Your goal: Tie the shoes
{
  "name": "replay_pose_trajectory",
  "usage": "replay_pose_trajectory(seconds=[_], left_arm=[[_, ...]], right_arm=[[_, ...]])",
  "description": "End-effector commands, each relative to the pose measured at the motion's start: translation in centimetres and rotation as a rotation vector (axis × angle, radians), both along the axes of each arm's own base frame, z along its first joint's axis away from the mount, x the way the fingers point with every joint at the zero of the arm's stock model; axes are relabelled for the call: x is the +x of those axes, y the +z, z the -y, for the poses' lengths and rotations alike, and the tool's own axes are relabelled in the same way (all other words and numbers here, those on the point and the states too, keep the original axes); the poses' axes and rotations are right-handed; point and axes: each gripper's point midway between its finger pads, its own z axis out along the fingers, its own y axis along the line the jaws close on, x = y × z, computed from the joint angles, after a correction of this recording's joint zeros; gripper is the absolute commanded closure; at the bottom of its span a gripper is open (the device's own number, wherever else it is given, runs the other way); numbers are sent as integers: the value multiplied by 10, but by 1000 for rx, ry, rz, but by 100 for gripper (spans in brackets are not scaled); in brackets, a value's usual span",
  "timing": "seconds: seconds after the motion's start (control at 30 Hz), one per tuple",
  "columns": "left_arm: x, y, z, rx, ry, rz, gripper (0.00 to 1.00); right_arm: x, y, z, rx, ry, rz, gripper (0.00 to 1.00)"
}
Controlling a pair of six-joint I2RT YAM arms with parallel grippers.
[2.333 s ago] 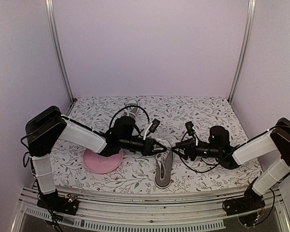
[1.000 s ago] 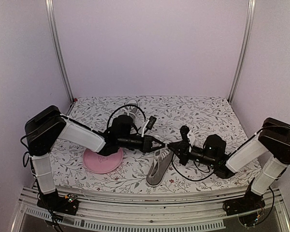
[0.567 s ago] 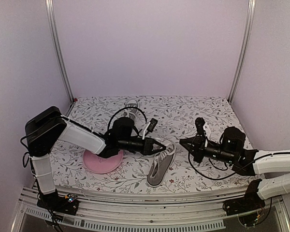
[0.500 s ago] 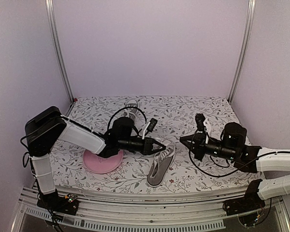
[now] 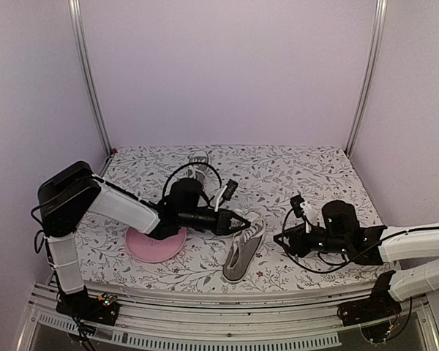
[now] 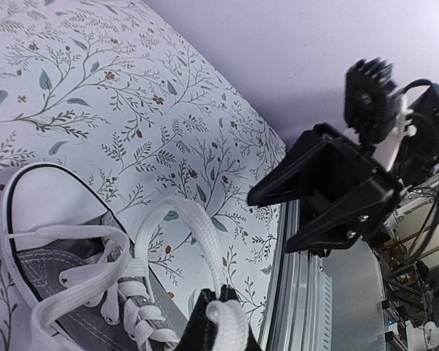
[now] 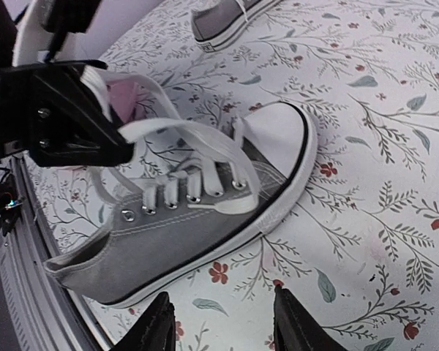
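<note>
**Top view.** The near shoe (image 5: 241, 248) lies mid-desk (image 5: 314, 175), toe towards the far side. The second shoe (image 5: 199, 162) sits well apart at the far edge.
- Change: a second ago the right fingers (image 5: 282, 238) were shut, tip to tip with the left fingers (image 5: 236, 221) over the shoe. Now they are off to its right, low over the desk and partly parted, holding nothing.
- The left fingers have not shifted and are pinched on a white lace (image 5: 246, 228).
- Judgement: one pull is finished and the right side has let its end go. No bow is visible, so tying is at an early stage.
- Pose: the left arm reaches low and level across the pink plate (image 5: 150, 245). The right forearm lies almost flat, pointing left at the shoe.

**Left wrist view.** The lace rises in a slack loop from the eyelets to the clamped fingers at the bottom edge. The right fingers (image 6: 307, 172) stand apart to the right of the shoe, empty.

**Right wrist view.** Its own fingers (image 7: 157, 325) are spread moderately, with bare desk between them. The shoe lies just ahead on its sole, its laces loose.
</note>
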Motion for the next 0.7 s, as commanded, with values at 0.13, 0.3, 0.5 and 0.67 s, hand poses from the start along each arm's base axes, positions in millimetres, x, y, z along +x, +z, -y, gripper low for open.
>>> replay_pose_trajectory(seconds=[0.13,0.3,0.5,0.67], left_arm=[[3,10,3,-38,3,19,100],[5,9,2,-32,11,15,100],[5,7,0,-22,11,11,100],[8,7,-1,-15,21,11,100]], right_arm=[[52,-9,-15,131,-164,73,52],[71,-23,-33,145,-142,77,53],[77,-32,-47,163,-97,77,62],[70,-25,-54,178,-26,99,97]])
